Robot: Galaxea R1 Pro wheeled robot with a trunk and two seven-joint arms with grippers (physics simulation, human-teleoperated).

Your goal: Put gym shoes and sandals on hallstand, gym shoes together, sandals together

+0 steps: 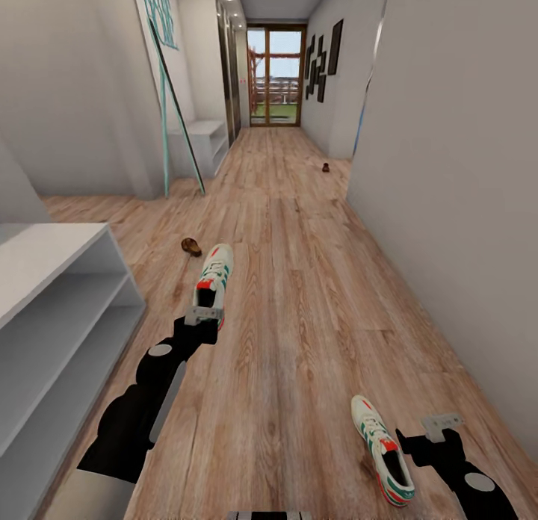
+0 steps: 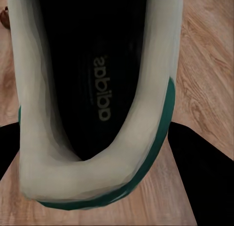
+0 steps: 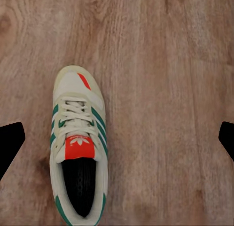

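One gym shoe [image 1: 213,275] is held toe-away above the corridor floor [image 1: 299,318]. My left gripper [image 1: 203,315] is at its heel. In the left wrist view the heel rim [image 2: 92,172] sits between the black fingers [image 2: 207,172], which press against both sides. The second gym shoe [image 1: 382,448] lies near my right gripper [image 1: 441,428], which hangs open above the planks. The right wrist view has this shoe [image 3: 78,148] below, closer to one finger [image 3: 9,143]. One brown sandal [image 1: 190,245] lies beyond the first shoe, the other sandal [image 1: 326,168] far down the corridor. The hallstand [image 1: 60,296] stands at the left.
A smaller white bench [image 1: 205,135] stands at the back left behind a leaning teal-framed mirror [image 1: 175,109]. Walls close the corridor on both sides, the right wall [image 1: 448,206] being near. A glass door [image 1: 275,75] ends the corridor.
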